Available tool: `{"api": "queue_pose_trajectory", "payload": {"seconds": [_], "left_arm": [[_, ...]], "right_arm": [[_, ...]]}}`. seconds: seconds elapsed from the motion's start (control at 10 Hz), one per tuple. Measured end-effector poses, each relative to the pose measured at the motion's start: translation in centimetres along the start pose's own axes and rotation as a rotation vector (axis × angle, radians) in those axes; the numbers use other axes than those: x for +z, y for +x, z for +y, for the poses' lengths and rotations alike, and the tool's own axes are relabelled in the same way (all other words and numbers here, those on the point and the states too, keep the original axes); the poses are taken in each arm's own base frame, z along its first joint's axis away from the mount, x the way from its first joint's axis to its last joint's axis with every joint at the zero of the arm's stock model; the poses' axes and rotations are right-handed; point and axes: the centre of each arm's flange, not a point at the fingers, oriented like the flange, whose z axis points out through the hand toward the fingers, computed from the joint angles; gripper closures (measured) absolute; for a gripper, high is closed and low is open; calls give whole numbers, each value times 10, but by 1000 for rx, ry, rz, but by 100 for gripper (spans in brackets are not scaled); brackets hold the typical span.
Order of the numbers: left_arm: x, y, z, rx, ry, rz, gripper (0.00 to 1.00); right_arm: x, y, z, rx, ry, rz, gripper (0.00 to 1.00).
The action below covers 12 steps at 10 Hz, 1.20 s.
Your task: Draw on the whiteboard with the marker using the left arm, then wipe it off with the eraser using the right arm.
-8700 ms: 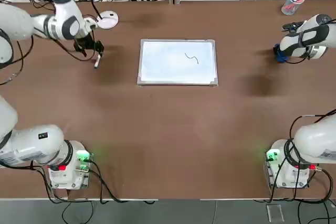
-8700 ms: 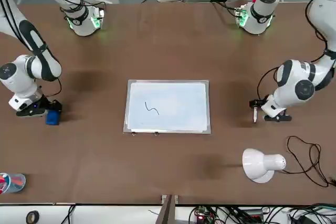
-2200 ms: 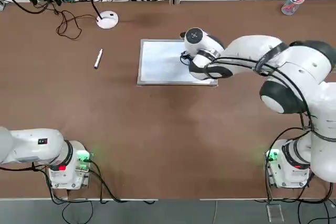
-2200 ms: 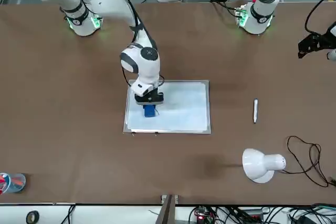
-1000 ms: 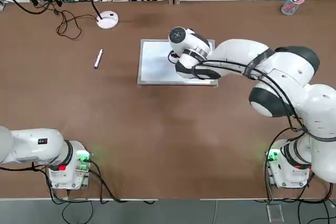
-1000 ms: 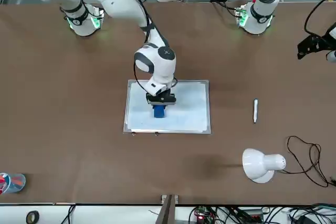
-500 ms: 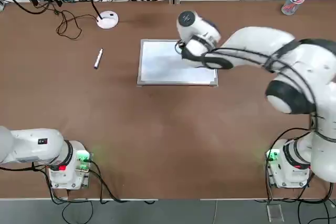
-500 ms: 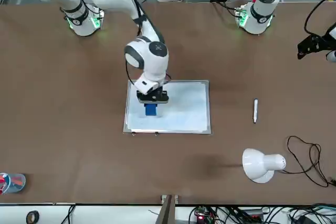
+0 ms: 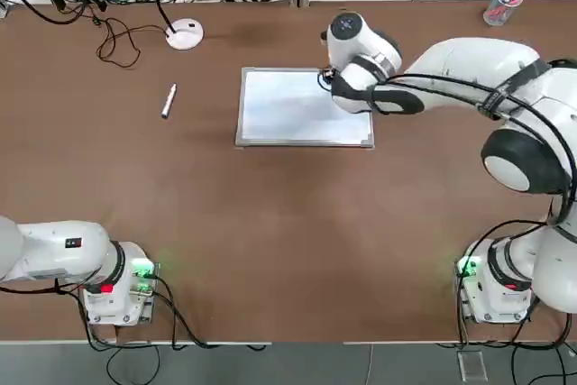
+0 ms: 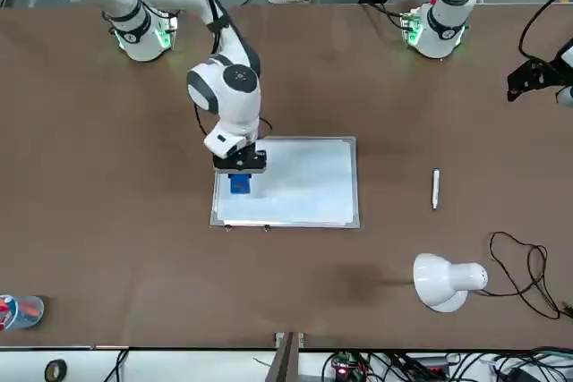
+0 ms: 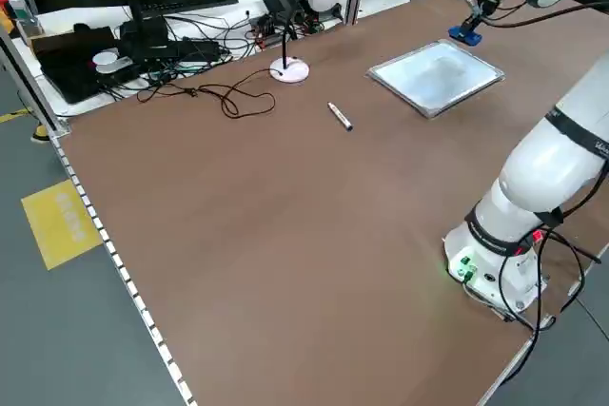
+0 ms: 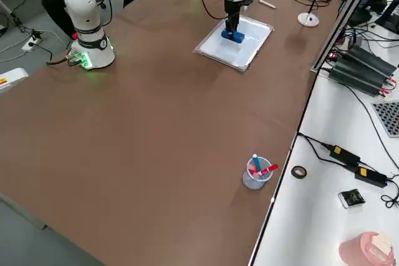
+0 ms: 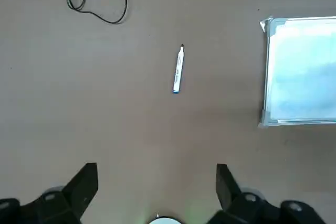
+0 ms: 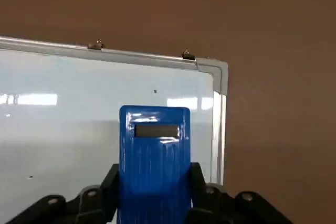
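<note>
I have the right gripper (image 10: pixel 239 167) pinching the eraser (image 10: pixel 239 183) flat, long axis level, over the whiteboard (image 10: pixel 295 185) near its far right corner, while the marker (image 9: pixel 169 101) lies on the table (image 9: pixel 270 223), left gripper (image 13: pixel 156 182) spread.

The whiteboard (image 9: pixel 297 114) lies flat mid-bench, its white face showing no drawn line. The blue eraser (image 10: pixel 240 183) hangs above the board near its right edge, clamped in the right claw (image 14: pixel 152 182). The white marker (image 9: pixel 169 101) lies on the bench, well left of the board.
</note>
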Motion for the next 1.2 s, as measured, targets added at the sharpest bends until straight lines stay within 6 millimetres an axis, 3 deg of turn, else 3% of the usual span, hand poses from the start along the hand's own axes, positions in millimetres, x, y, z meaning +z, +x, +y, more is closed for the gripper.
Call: {"api": "queue_pose_trajectory", "payload": {"seconds": [0.2,0.4,0.9,1.2], "left_arm": [[1,1,0,0,0,-2,0],[3,2,0,0,-1,-5,0],[5,3,0,0,-1,-9,0],[5,3,0,0,-1,-10,0]], "right_arm": [[30,-16,5,-12,-10,-13,44],[47,-23,5,-19,-21,-20,44],[46,-19,2,-18,-6,-2,44],[59,-24,-1,-25,-10,-2,44]]}}
